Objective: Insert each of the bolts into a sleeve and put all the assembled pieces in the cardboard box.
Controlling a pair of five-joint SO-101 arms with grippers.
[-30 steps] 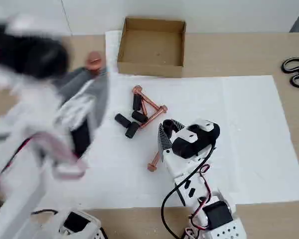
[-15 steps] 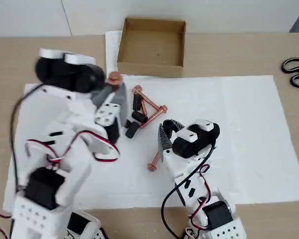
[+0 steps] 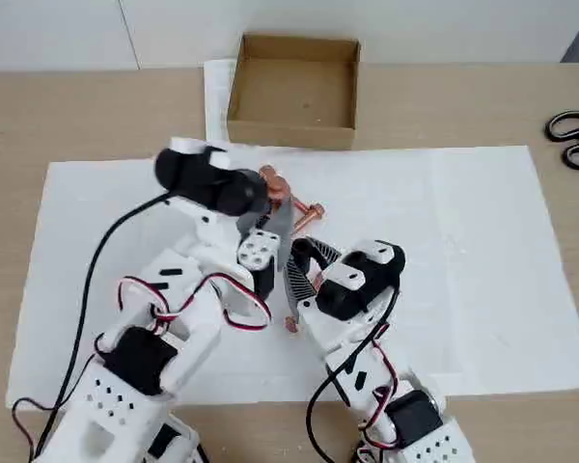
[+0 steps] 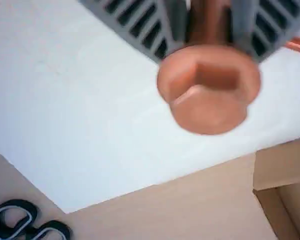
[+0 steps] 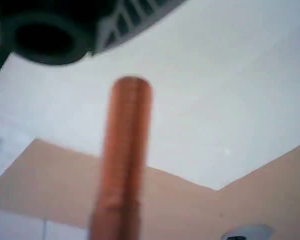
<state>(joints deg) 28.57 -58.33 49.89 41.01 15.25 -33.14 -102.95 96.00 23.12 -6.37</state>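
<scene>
Loose bolts [image 3: 309, 211]: mostly hidden under arms. Left hand [image 3: 275, 204]: clamps copper bolt [image 4: 208, 87], head blurred. Right hand [image 3: 304, 265]: grips black sleeve [image 5: 45, 37], partly cut off. Cardboard box [image 3: 294, 50]: sits well apart.

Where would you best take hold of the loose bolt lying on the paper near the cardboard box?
Probably grip the bolt by its shank just behind the head, from straight above, fingers across it: it lies flat on the paper, its other end hidden behind the left arm.
</scene>
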